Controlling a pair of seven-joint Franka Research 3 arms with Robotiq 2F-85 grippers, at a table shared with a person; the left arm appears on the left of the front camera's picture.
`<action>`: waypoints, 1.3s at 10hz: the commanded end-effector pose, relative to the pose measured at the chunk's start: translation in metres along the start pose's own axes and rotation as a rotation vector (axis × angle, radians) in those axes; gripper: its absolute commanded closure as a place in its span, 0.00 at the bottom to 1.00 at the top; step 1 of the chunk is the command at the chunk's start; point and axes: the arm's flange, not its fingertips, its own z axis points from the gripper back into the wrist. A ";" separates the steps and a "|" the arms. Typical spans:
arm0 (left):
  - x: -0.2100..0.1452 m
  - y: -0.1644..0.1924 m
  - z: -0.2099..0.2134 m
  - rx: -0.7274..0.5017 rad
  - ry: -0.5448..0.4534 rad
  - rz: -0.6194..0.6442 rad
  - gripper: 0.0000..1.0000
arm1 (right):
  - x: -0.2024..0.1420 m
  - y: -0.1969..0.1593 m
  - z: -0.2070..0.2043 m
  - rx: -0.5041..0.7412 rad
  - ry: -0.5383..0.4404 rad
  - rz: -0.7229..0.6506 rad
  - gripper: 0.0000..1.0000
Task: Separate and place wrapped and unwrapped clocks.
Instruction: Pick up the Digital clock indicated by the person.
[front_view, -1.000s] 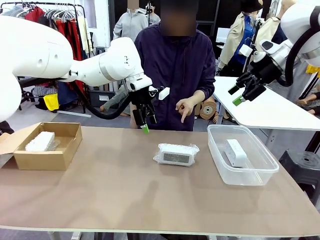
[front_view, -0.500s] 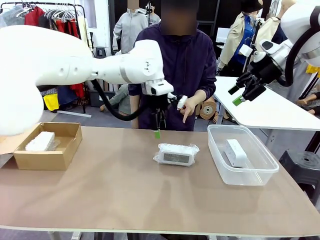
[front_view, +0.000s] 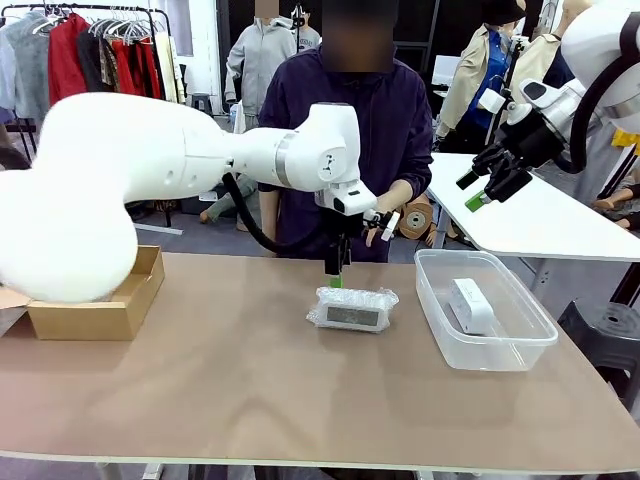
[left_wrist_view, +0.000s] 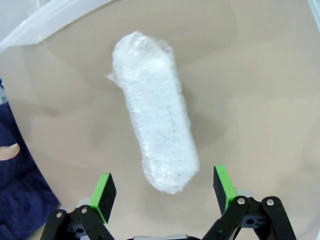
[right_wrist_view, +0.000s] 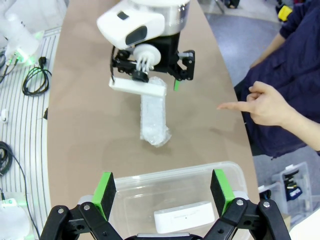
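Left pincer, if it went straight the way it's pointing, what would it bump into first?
Most likely the bubble-wrapped clock lying on the table. The open left pincer points down at one end of it; how far above it hangs is unclear.

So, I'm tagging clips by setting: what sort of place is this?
Probably a robotics lab sharing space with a clothing studio: a white robot arm over the table, a loaded clothes rack behind the person.

The front camera looks across the table (front_view: 200, 400) at the person (front_view: 352, 130). The left wrist camera looks down, close above the bubble-wrapped clock (left_wrist_view: 155, 130). The right wrist camera sees it from farther.
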 end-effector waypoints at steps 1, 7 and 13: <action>0.009 0.026 -0.003 0.034 0.026 0.071 0.00 | 0.001 -0.001 0.002 0.000 -0.002 0.003 0.00; 0.033 0.030 -0.034 -0.024 0.009 0.019 0.00 | 0.001 -0.001 0.002 0.000 -0.002 0.003 0.00; 0.041 0.025 -0.060 -0.015 0.055 0.105 0.00 | 0.001 -0.001 0.002 0.000 -0.002 0.003 0.00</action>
